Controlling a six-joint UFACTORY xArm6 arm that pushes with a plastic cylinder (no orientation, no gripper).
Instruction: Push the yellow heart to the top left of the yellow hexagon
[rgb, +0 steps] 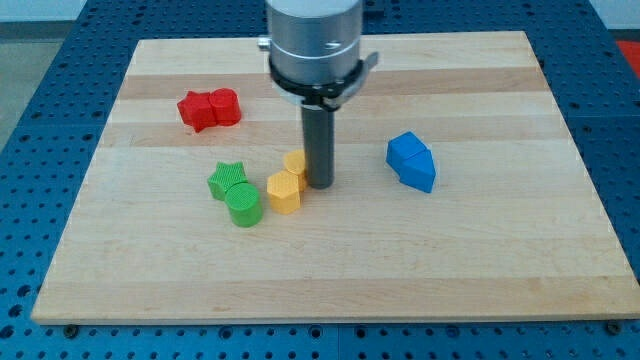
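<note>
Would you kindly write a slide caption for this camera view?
My tip beside the yellow heart and yellow hexagon on the wooden board.

bright even overhead light, soft short shadows, sharp focus

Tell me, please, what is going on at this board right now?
A robot arm is pushing blocks on a wooden board. My tip sits just right of the yellow heart, which touches the yellow hexagon below it. The heart is upper right of the hexagon, not yet upper left.
</note>
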